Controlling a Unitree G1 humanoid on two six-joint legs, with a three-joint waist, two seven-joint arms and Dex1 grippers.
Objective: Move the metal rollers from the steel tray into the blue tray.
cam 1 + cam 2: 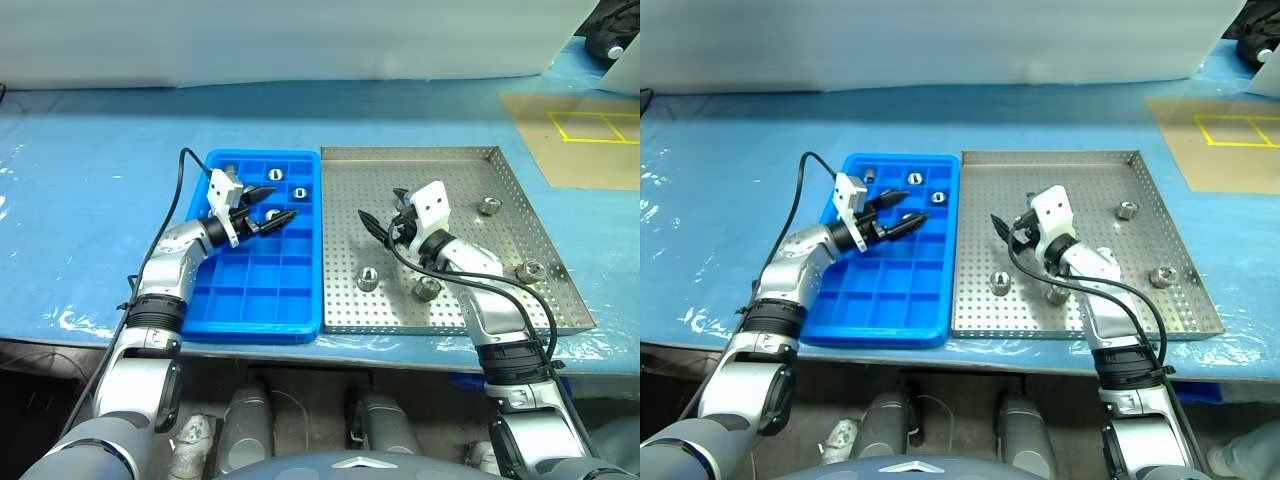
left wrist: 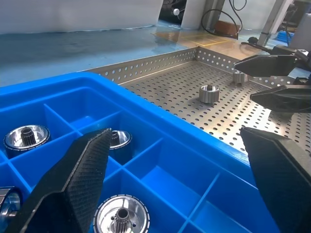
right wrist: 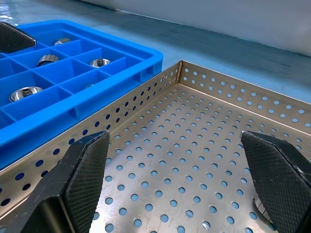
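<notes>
Both tools spread apart, empty: left tool (image 1: 272,205) over blue tray (image 1: 250,320), right tool (image 1: 383,216) above steel tray (image 1: 520,215), metal rollers (image 1: 368,279) nearby.

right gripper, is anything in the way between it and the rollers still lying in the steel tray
Nothing visible does. The right gripper hangs open over the perforated floor of the steel tray, and the nearest roller lies on bare floor just below it in the head view. Only the two trays' low rims separate it from the blue tray.
</notes>
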